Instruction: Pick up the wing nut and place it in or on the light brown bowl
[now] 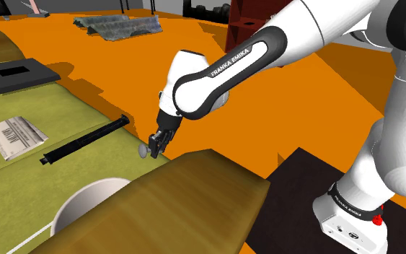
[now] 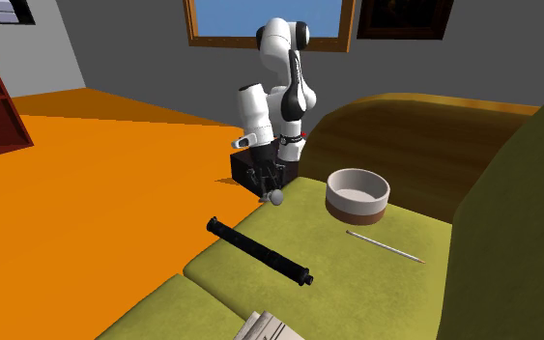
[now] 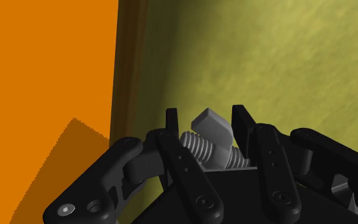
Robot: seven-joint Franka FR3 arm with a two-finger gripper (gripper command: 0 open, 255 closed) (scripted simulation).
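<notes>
Right at the hand, we have the gripper (image 3: 206, 116) drawn narrow, its two black fingers (image 3: 173, 124) pressed on either side of the wing nut (image 3: 204, 150). It's a grey threaded piece with one flat wing poking out past the tips. That reads to us as a grip made. The nut sits at the very edge of the olive cushion (image 3: 285, 57), hard by the brown wooden trim (image 3: 130, 63), with the orange floor (image 3: 44, 63) beyond.

In the shoulder view the nut hangs at the fingertips, low over the cushion. Whether it is off the surface, we cannot tell.

A little further along lies a long black rod (image 1: 86, 142), apart from the nut. Further on is the bowl (image 2: 358, 193), pale-rimmed with a brown band. It stands upright on the same cushion, well apart from the gripper, with a thin stick (image 2: 386, 247) just beside it.

So here's our call: the grasp looks done, and the lift, the carry across to the bowl and the release are all left to do.
</notes>
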